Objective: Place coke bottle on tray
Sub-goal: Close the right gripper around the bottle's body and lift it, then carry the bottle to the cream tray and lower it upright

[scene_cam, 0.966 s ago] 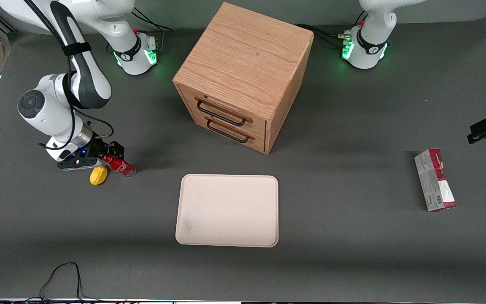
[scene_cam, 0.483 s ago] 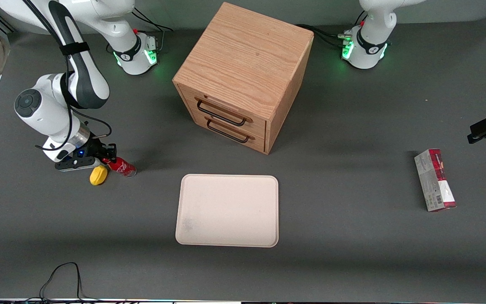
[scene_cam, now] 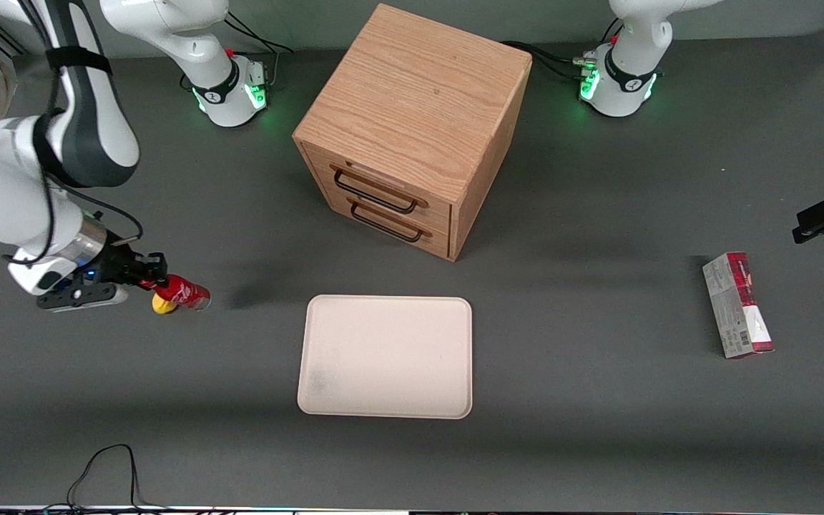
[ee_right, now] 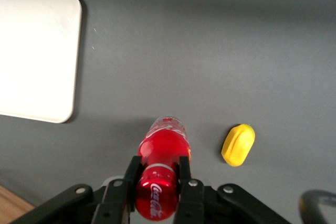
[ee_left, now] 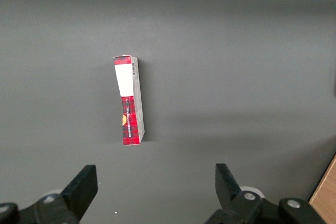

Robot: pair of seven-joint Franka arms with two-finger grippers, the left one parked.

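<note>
— What is held by the gripper (ee_right: 158, 174)?
— The coke bottle (ee_right: 160, 174) is clamped between its fingers (ee_right: 185, 174), above grey table. A yellow lemon-shaped object (ee_right: 238, 144) is seen at its three o'clock, the tray (ee_right: 37, 51) at ten.

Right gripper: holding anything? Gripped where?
Yes. The gripper is shut on the coke bottle, its fingers clamping the narrow neck end. The bottle hangs above the table, beside the lemon, not yet over the tray.
</note>
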